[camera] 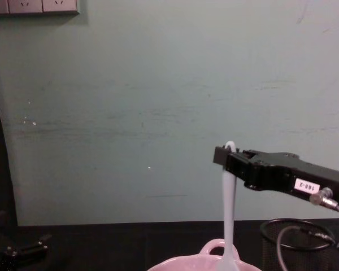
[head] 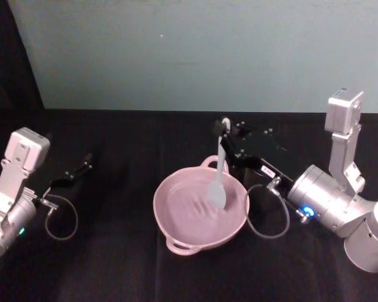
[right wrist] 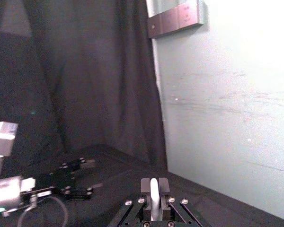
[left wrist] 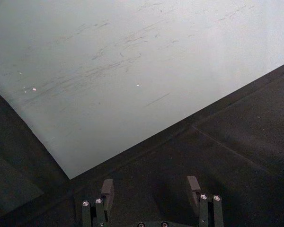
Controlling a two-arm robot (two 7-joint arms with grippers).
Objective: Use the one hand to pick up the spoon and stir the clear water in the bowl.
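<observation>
The right gripper [head: 223,130] is closed on the top of the spoon [head: 219,181], its fingers [right wrist: 164,185] pinching the white handle from both sides so that the end with the hole pokes out just above them. From there the spoon hangs nearly upright, tilted a little, with its paddle head down inside the bowl [head: 171,187] towards the side nearest the right arm. The pink bowl stands in the middle of the black table [head: 113,264] and holds clear water (faint ripples show on its surface). A black wire-mesh cup [camera: 296,243] stands just beside the bowl under the right arm. The left gripper [left wrist: 150,189] is parked well apart at the left, fingers spread and holding nothing.
</observation>
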